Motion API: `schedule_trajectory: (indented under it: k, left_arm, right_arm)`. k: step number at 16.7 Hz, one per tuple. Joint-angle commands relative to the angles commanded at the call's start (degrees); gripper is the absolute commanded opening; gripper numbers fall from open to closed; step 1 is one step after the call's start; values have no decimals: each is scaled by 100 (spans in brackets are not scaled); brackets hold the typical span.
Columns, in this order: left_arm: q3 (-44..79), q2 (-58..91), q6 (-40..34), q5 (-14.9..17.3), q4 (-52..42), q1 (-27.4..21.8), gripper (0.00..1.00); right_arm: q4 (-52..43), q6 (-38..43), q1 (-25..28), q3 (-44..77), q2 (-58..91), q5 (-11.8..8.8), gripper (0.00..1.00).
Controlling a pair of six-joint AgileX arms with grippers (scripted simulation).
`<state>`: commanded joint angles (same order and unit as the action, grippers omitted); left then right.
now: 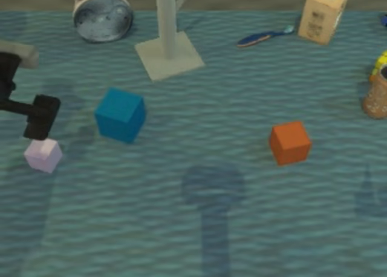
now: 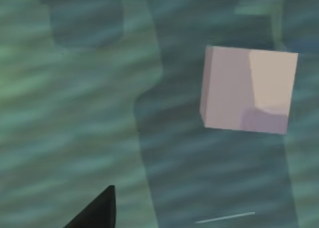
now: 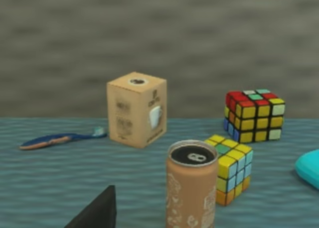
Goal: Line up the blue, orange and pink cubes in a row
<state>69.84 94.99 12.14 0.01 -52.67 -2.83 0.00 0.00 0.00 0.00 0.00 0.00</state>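
Dim, even light; soft arm shadows on table (image 1: pixel 242 241); all views slightly blurred.

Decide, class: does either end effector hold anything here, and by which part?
Nothing is held. The left end effector hangs just above the pink cube, which sits free on the table. The right end effector is out of the top view.

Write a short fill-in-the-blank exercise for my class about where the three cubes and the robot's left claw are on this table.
1. The left claw hovers just above the ____ cube.
2. The largest cube is the ____ one.
3. The cube nearest the top view's right side is the ____ one.
4. The toothbrush lies beside the tan ____.

Missing words: pink; blue; orange; carton
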Motion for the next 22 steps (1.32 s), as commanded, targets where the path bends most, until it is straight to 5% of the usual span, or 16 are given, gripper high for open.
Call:
schedule_trajectory:
  k: [6,13,22]
  left_arm:
    - [1323,1588,218,5,-876,-52,100]
    - [1391,1697,231,4,-904,-27,100]
    - [414,2435,254,11,823,-45,100]
  right_arm:
    - [0,0,0,0,0,0,100]
    - [0,0,0,0,0,0,100]
    - [0,0,0,0,0,0,100]
